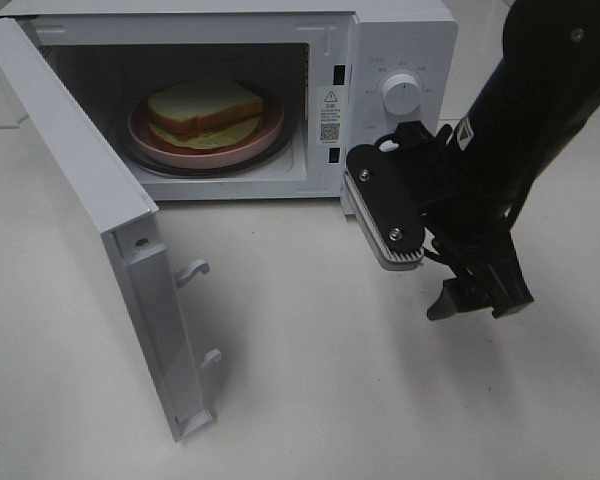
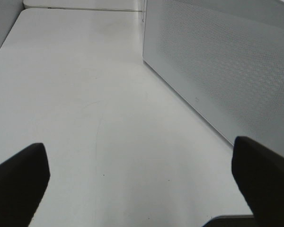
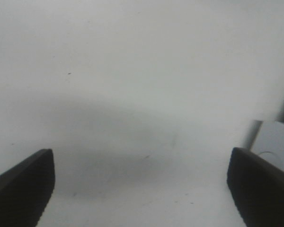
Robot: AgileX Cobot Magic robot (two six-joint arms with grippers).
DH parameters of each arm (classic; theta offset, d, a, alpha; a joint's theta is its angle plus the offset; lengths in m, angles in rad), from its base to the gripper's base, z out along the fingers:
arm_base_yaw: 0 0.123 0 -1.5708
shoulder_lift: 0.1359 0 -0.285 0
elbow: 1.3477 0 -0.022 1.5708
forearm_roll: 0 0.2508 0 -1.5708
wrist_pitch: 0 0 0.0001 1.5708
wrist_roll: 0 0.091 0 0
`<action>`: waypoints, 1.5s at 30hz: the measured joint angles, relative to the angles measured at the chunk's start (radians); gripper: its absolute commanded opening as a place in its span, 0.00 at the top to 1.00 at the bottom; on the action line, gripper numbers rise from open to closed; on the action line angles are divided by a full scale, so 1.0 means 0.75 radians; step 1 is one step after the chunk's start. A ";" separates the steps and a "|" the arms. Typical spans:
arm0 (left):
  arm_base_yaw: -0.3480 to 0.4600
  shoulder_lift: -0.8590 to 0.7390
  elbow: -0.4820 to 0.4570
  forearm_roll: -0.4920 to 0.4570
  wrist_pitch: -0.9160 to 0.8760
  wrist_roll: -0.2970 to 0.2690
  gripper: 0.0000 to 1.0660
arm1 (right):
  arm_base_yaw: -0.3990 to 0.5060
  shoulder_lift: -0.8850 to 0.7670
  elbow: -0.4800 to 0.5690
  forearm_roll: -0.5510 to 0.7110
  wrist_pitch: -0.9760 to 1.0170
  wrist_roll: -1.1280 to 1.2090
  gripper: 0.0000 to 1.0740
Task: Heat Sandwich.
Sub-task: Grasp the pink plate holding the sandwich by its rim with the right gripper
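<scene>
The sandwich [image 1: 202,108] lies on a round pink plate [image 1: 268,135] inside the white microwave [image 1: 400,45]. It has pale bread with a green layer under it. The microwave door [image 1: 75,190] stands wide open to the left. My right gripper [image 1: 478,300] hangs open and empty just above the table, in front of the microwave's control panel and to its right. In the right wrist view its fingers [image 3: 21,184] stand wide apart over bare table. My left gripper [image 2: 142,189] is open and empty above the table, beside a white dotted panel [image 2: 227,66] of the microwave. It is out of the exterior view.
The control knob [image 1: 401,96] sits on the microwave's right panel. Two latch hooks [image 1: 192,270] stick out from the door's edge. The white table [image 1: 310,380] stretches out in front of the microwave.
</scene>
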 measured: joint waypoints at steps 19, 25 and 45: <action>0.000 0.000 0.000 0.000 0.000 0.000 0.08 | 0.091 0.184 -0.276 -0.068 -0.179 -0.004 0.17; 0.000 0.000 0.000 0.000 0.000 0.000 0.08 | 0.100 0.269 -0.363 -0.068 -0.233 -0.016 0.17; 0.000 0.000 0.000 0.000 0.000 0.000 0.08 | 0.116 0.589 -0.707 -0.067 -0.272 -0.025 0.18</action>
